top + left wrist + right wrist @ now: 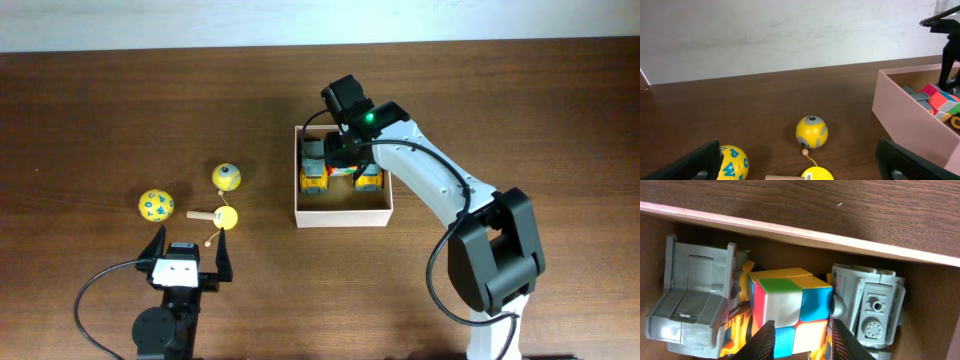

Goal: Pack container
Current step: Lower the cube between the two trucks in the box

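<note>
**R gripper down in container; L gripper wide, away from it**

The container [340,219] is seen right of centre on the table [100,100], open top up, w/ white walls and a tan floor. Two grey-and-yellow toy trucks [314,172] are lodged in its far half, one toward each side wall. A multicoloured cube [790,307] is wedged betw. them.

The R gripper [343,158] is lowered into the container, directly over the cube. In the wrist view its fingers [765,342] are set narrow, one at each side of the cube's lower part. Whether the pads are touching the cube cannot be told.

The L gripper [190,248] is held raised near the table's front edge, well apart from the container. Its fingers [690,165] are spread wide and nothing is gripped.

Three toys are seen outside the container, just ahead of the L gripper:
- A lettered ball [155,205], yellow w/ blue print, is furthest to the left.
- A grey-marked ball [227,177], also yellow, is nearer the container.
- A flat yellow rattle drum is seen at the end of a wooden stick [202,214], approx. betw. the other two.
</note>
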